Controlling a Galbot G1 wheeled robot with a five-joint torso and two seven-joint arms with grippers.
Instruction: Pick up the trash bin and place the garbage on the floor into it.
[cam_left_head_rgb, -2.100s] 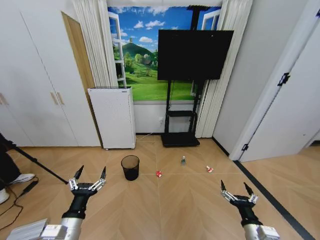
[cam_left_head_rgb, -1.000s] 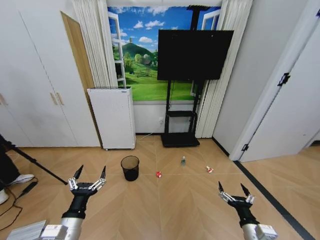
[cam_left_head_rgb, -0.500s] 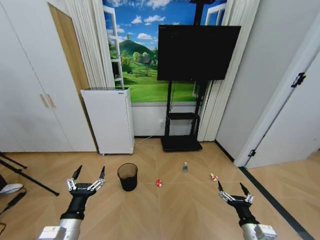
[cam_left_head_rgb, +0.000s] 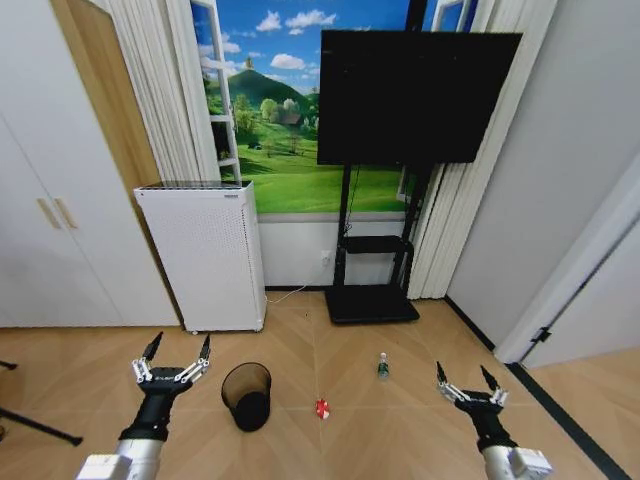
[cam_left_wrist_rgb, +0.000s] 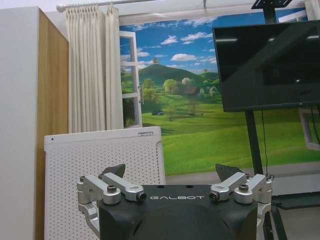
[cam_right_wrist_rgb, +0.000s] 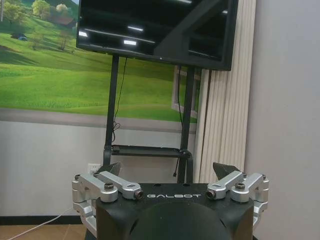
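- The trash bin (cam_left_head_rgb: 247, 393) is seen in the head view standing on the wooden floor (cam_left_head_rgb: 390, 440), just ahead of the robot and a little to its left, in front of the white perforated appliance (cam_left_head_rgb: 205, 252).
- Of the garbage, a red-and-white piece (cam_left_head_rgb: 322, 408) lies on the floor beside the bin, toward the right, and the small bottle (cam_left_head_rgb: 382, 366) stands farther on, near the base of the TV stand (cam_left_head_rgb: 372, 300). A third piece cannot be made out.
- The left gripper (cam_left_head_rgb: 172, 352) is held out level, well above the floor and not yet close to the bin; its jaws are spread apart and nothing is held.
- The right gripper (cam_left_head_rgb: 461, 378) is held out the same way on the other side, well apart from all the items, with the jaws also apart and empty.
- It is judged that the task is only at the approach — the bin is not yet picked up, and no garbage is in it.
- What could go wrong:
  - The bin is light wire mesh with a thin rim, so it could be pushed over or slid away if the left jaws arrive off the rim.
  - The red-and-white piece lies near the robot's path and could be driven over or knocked aside.
  - The bottle stands upright — a small touch may tip it, and it could roll under the stand.
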